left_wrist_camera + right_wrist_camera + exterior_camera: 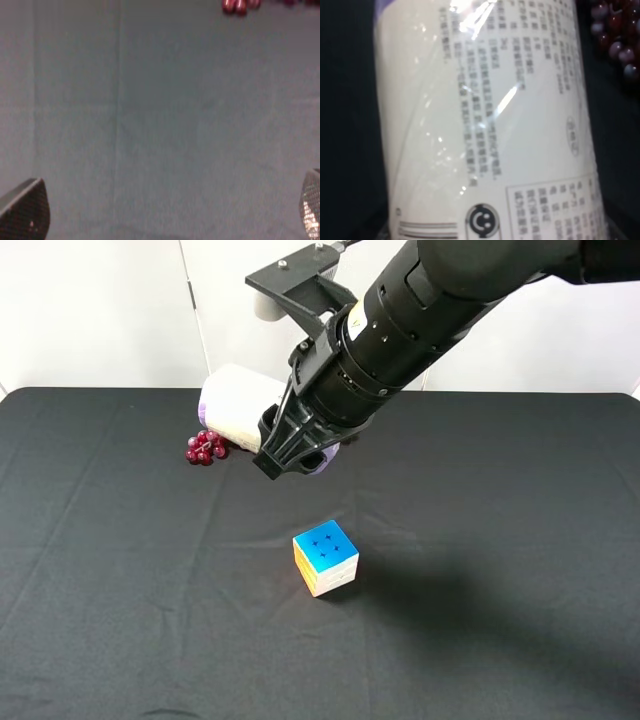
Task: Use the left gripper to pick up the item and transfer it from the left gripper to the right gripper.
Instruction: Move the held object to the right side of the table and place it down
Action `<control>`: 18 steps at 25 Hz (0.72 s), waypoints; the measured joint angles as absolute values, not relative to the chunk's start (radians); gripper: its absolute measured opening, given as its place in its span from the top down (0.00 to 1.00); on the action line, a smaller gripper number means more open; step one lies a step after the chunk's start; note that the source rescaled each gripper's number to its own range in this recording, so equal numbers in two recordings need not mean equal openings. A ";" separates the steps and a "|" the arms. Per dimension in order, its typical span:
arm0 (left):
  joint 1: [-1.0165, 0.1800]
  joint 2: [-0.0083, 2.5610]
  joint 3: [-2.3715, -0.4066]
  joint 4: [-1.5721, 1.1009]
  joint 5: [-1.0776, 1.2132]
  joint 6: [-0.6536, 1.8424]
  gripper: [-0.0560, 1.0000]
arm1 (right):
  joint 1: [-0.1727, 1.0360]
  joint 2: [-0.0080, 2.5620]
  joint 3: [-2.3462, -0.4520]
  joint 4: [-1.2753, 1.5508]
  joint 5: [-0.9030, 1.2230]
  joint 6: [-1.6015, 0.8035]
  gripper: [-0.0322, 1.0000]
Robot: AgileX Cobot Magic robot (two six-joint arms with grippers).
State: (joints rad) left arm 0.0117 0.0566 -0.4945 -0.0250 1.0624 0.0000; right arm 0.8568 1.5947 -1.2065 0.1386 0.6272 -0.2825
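Cream item (pixel 232 405) sat clamped in right gripper (pixel 288 448), left gripper (pixel 169 212) gaping wide; its glossy surface could slip free onto the grapes (pixel 205 448).

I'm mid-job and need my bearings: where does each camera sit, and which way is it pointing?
Exterior high: set high off the arms, looking down on the black table; shows the right arm, its right gripper on the container.
Left wrist: on the left arm, facing bare cloth; the left gripper, open, shows two fingertips.
Right wrist: close against the container's label; no fingers visible.
Shared: the grapes appear in all three.
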 joint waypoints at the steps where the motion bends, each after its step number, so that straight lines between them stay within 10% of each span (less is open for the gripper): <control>1: 0.012 0.026 -0.494 -0.025 1.062 0.000 0.00 | 0.857 1.595 -1.207 0.137 0.627 -0.270 0.94; 18: 0.012 -0.007 -0.494 -0.021 1.063 0.000 0.00 | 0.641 1.595 -1.207 0.057 0.751 -0.036 0.94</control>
